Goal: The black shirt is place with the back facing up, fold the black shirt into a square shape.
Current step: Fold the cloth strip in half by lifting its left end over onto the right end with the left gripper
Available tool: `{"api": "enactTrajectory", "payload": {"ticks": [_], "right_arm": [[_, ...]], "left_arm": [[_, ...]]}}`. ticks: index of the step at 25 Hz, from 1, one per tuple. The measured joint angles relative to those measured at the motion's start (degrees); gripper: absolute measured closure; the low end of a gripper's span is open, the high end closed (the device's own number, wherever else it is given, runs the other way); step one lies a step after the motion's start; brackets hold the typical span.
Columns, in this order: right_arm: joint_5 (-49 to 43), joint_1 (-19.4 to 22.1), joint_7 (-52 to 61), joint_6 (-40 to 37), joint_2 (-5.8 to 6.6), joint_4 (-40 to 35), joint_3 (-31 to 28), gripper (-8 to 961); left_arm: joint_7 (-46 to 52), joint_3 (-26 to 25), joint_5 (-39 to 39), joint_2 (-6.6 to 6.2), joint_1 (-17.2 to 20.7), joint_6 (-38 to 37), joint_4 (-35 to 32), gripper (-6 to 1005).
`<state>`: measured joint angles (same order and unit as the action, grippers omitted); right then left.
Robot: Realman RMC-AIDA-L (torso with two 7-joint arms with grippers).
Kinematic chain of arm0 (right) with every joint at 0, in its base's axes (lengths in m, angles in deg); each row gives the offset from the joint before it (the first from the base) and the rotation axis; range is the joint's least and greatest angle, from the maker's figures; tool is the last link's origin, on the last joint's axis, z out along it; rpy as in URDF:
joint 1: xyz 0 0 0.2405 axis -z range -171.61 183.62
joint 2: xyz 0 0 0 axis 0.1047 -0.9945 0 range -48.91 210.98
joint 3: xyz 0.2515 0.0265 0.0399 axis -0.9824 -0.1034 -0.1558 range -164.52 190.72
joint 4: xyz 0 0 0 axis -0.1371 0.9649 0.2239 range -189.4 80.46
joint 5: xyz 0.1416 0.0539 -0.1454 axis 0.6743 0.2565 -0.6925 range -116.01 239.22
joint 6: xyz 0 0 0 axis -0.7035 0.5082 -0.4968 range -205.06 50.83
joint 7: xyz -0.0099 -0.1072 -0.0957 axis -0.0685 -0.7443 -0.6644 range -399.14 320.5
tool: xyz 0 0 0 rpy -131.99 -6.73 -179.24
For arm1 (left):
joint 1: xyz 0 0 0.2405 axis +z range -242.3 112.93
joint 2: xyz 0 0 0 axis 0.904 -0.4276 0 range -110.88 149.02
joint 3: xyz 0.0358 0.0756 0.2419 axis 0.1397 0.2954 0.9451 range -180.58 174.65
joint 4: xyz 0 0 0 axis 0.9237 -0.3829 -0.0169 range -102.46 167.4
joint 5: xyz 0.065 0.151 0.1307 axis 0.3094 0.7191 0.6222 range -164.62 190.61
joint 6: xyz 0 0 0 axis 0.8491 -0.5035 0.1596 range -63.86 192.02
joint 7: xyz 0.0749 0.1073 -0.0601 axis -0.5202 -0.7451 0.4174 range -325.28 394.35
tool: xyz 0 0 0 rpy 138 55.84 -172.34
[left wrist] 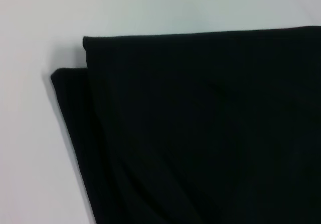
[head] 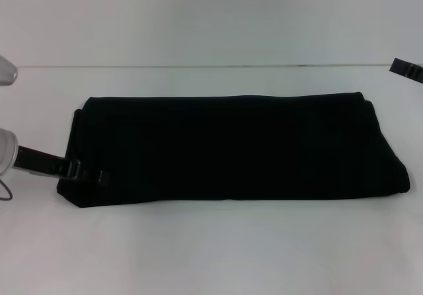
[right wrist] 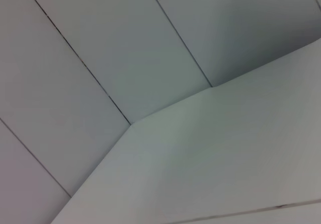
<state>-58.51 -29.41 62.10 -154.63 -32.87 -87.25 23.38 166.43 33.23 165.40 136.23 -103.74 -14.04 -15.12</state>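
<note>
The black shirt (head: 231,149) lies on the white table (head: 211,249) as a long, flat band of several layers, running left to right. My left gripper (head: 84,171) reaches in low from the left and sits at the shirt's near-left corner, dark against the dark cloth. In the left wrist view the shirt (left wrist: 200,133) fills most of the picture, with a lower layer's corner (left wrist: 62,83) sticking out past the upper layer. My right gripper (head: 406,69) shows only as a black tip at the far right edge, raised and well away from the shirt.
The table's far edge (head: 211,66) meets a pale wall behind the shirt. The right wrist view holds only wall panels and a pale table surface (right wrist: 225,163). A thin cable (head: 6,192) hangs by my left arm.
</note>
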Motion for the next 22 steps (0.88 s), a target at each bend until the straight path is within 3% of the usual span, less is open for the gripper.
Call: {"api": "enactTrajectory", "payload": {"ticks": [22], "right_arm": [[0.1,0.1,0.0,-0.1,0.0,-0.1,0.0,223]], "left_arm": [[0.1,-0.4,1.4,-1.32,1.4,-1.6,-0.4,368]]}}
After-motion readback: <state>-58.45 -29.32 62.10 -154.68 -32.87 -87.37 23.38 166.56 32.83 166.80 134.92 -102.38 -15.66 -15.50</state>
